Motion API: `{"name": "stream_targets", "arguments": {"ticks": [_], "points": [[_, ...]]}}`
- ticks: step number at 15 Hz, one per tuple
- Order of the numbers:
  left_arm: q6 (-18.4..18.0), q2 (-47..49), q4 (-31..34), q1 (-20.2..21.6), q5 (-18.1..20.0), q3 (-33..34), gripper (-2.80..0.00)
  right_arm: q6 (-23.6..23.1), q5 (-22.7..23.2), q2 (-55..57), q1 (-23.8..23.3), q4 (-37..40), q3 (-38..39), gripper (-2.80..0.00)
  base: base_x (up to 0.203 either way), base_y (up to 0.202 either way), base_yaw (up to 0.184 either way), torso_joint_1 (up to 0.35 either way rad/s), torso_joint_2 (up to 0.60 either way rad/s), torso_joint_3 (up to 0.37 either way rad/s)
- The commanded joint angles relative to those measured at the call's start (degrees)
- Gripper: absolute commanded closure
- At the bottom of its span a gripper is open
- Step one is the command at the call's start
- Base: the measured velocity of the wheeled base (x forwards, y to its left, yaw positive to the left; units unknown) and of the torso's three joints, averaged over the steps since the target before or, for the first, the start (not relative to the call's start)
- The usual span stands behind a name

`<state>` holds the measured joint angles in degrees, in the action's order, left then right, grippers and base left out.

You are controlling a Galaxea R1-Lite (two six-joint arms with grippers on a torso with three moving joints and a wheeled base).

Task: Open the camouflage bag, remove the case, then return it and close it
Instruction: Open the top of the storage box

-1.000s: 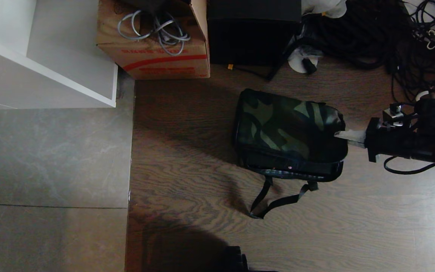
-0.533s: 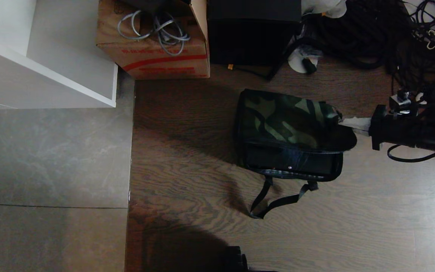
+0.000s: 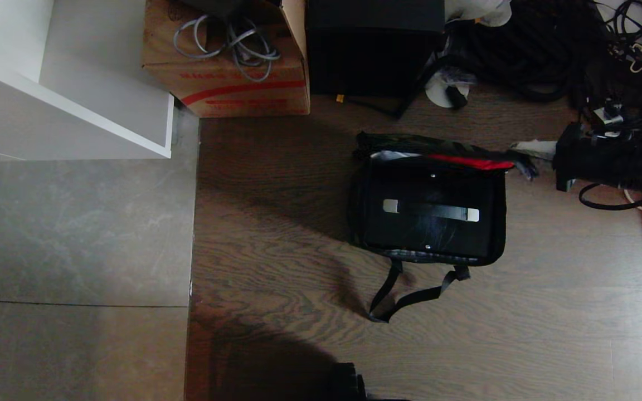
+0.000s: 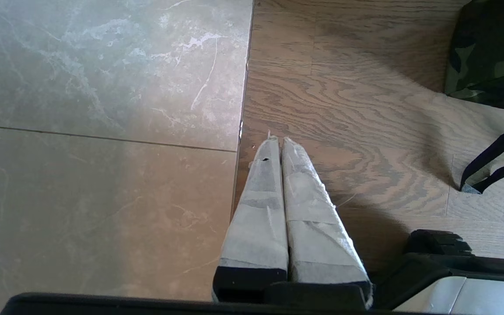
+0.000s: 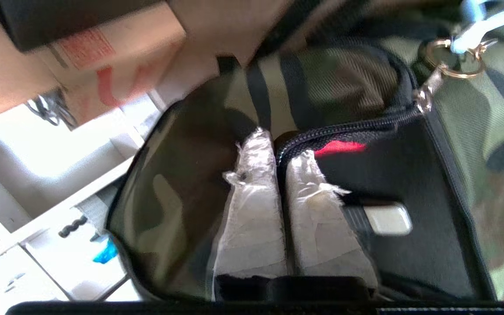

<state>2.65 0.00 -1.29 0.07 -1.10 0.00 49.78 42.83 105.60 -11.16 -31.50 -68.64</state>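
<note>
The floor is half grey stone tile, half dark wood plank, the seam running away from the robot. Nearest the robot, the left gripper hangs over that seam with its two taped fingers pressed together and nothing between them.

Further out on the wood lies a loop of black strap, leading up to the camouflage bag. The bag sits on the planks with its flap held up on edge at the far side, a strip of red lining showing along the far edge of the opening. Inside, lying flat, is the case, black, its handle with silver end pieces facing up.

At the bag's far right corner is the right gripper, slanting downward and pointing toward the bag. In the right wrist view its taped fingers stand slightly apart on either side of the flap's zippered edge, one on the camouflage side and one on the black inner side; whether they pinch the fabric cannot be told.

Beyond the bag stand a cardboard box with grey cables on it, a tall black box, a tangle of black cables, and a white shelf unit at the far left.
</note>
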Motion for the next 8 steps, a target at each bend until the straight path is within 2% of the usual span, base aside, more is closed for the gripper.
{"name": "stream_targets", "arguments": {"ticks": [1, 4, 6, 8], "points": [[0.0, 0.0, 0.0, 0.0, 0.0, 0.6, 0.0, 2.8, -0.2, 0.8, -0.1, -0.2, -2.5, -2.8, 0.0, 0.0, 0.0, 0.0, 0.0, 0.0], [0.1, 0.0, 0.0, 0.0, 0.0, 0.6, 0.0, 9.9, -5.0, 2.3, 0.0, -0.2, -8.3, -2.8, 0.0, 0.0, 0.0, 0.0, 0.0, 0.0], [0.1, 0.0, 0.0, 0.0, 0.0, 0.6, 0.0, 10.9, -5.9, 3.1, -0.1, -0.3, -10.5, -2.8, 0.0, 0.0, 0.0, 0.0, 0.0, 0.0], [0.0, 0.0, 0.0, 0.0, 0.0, 0.6, 0.0, 11.0, -7.7, 3.6, -0.1, -5.5, -11.1, -2.8, 0.0, 0.0, 0.0, 0.0, 0.0, 0.0]]}}
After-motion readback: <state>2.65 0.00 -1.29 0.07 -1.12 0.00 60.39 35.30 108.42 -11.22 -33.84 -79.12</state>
